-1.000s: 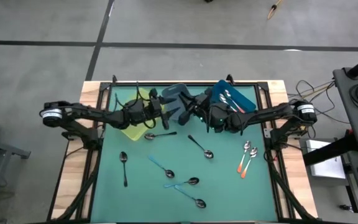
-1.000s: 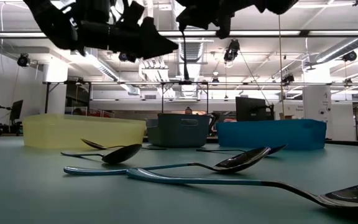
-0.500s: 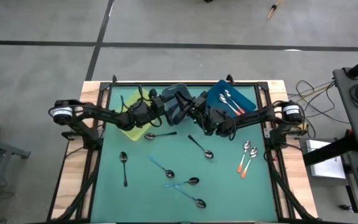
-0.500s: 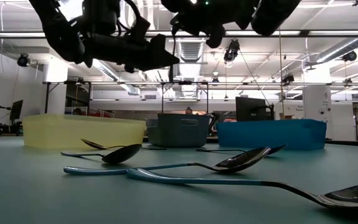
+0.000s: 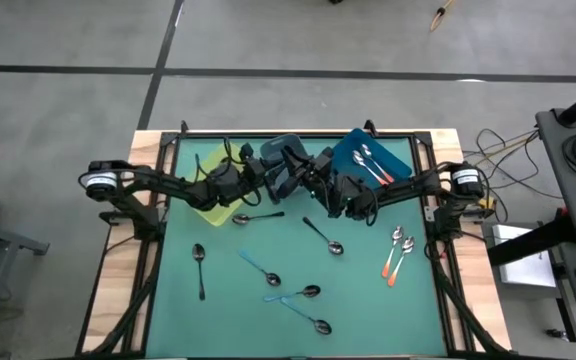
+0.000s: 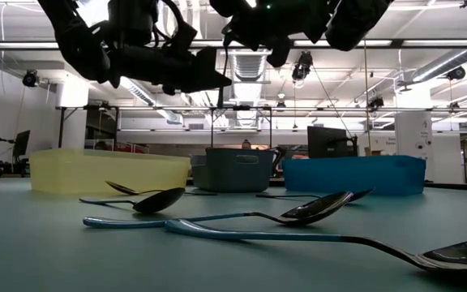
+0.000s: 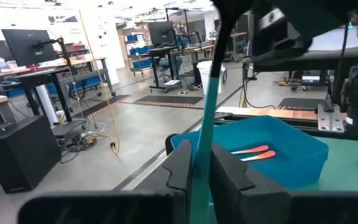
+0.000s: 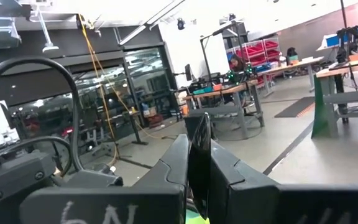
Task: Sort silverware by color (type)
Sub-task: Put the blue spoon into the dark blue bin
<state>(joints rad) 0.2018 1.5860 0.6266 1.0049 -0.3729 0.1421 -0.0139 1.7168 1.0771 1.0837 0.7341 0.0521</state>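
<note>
**Handover in mid-air: both pincers clamped on one spoon**

Nearest you, the left pincer (image 7: 201,165) is clenched on the thin light-blue handle of a small metal spoon (image 7: 209,106), its fingers (image 7: 180,171) pressed to either side. The handle runs up from there into the right pincer (image 8: 199,155), which grips its far end. The bowl is hidden. Beyond the left pincer sits the blue plastic bin (image 7: 303,158) holding orange-red-handled spoons (image 7: 253,152). From above, both pincers meet over the grey-blue plastic bin (image 5: 280,148). I judge this to be a pass between arms. Next, you should release one pincer before the other pulls away, then carry the spoon to its own colour's bin, likely not the blue one.
</note>
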